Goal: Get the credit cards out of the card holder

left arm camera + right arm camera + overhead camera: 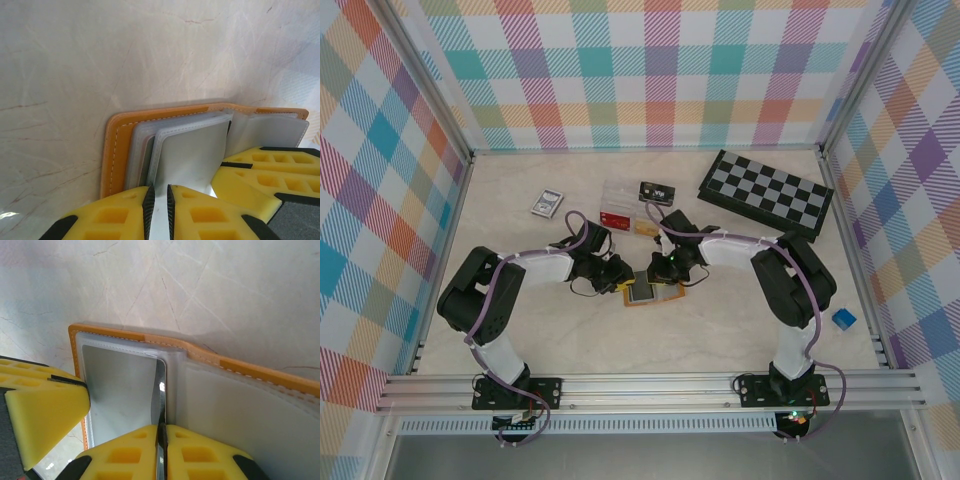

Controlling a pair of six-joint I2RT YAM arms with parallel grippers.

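Observation:
The card holder [655,295] lies open on the table between both arms, orange-tan [112,150] with clear grey sleeves. My left gripper [159,192] is shut on the near edge of one clear sleeve [192,150], lifting it off the pages beneath. My right gripper [161,429] is shut on a thin credit card [161,390], seen edge-on and standing up from the holder's fold, its far rounded corner still by the orange rim [250,367]. In the top view the left gripper [620,283] and the right gripper [665,278] meet over the holder's far side.
A folded chessboard [765,192] lies at the back right. A clear plastic box [619,205] with red contents, a small black item [656,191] and a card pack [546,203] sit behind the arms. A blue cube [844,319] is near the right wall.

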